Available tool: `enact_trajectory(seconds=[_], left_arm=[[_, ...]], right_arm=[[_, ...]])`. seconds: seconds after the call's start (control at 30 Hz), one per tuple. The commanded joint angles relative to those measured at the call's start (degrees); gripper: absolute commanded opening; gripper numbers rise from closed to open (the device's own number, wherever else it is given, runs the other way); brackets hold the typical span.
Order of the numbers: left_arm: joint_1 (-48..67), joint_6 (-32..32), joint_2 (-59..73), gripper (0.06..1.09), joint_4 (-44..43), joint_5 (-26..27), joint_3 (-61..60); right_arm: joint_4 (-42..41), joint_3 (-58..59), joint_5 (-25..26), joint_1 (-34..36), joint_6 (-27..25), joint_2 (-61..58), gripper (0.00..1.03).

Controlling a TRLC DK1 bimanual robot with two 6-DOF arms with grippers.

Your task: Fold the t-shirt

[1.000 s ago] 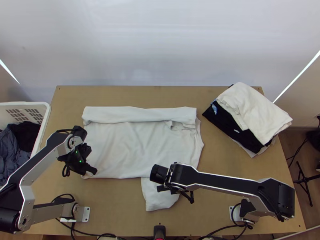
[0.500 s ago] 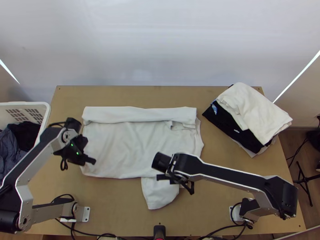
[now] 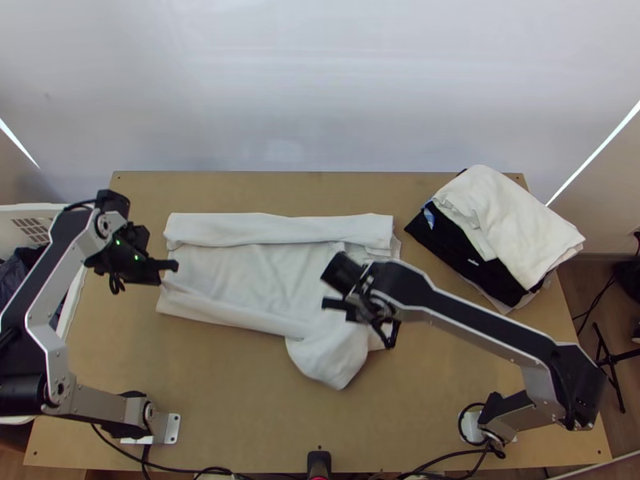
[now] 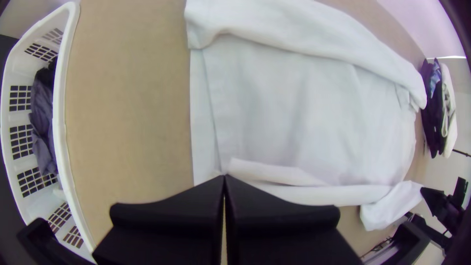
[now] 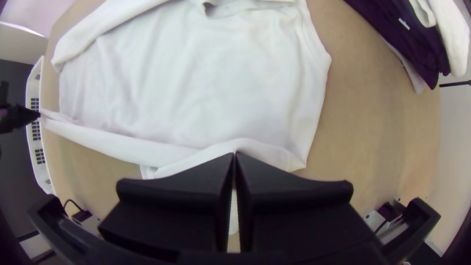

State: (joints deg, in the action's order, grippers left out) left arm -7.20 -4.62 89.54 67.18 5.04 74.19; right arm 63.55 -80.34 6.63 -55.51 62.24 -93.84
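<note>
A white t-shirt [image 3: 248, 272] lies across the middle of the table, its far side folded over in a long band. My left gripper [image 3: 173, 266], at the shirt's left end, is shut on the near edge, which is lifted and turned inward; the left wrist view has this gripper [image 4: 224, 177] closed at the hem of the shirt [image 4: 304, 108]. Over the shirt's near right part, my right gripper [image 3: 326, 303] is shut on the same edge. In the right wrist view the right gripper [image 5: 235, 154] pinches the shirt [image 5: 196, 88], with a sleeve hanging below.
A stack of folded clothes [image 3: 512, 232] lies at the table's far right. A white basket [image 3: 72, 296] with dark clothes stands at the left edge. Bare tabletop [image 3: 232, 400] shows between the shirt and the near edge.
Both grippers have moved up the picture, away from the near edge, the left one also slightly left. The shirt's near edge has come with them and curled over, and the sleeve has shifted.
</note>
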Motion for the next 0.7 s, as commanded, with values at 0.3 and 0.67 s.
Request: enact_trajectory(seconds=[0.3, 0.67], left_arm=[[-1.0, 3.9, 7.8, 0.10, 0.2, 2.6, 12.5], [-2.4, 8.1, 13.8, 0.10, 0.1, 2.6, 21.2]], right_arm=[[0.0, -14.9, 4.6, 9.4, -1.8, -4.3, 0.03], [-0.4, -22.0, 7.0, 12.8, -2.6, -7.4, 0.03]])
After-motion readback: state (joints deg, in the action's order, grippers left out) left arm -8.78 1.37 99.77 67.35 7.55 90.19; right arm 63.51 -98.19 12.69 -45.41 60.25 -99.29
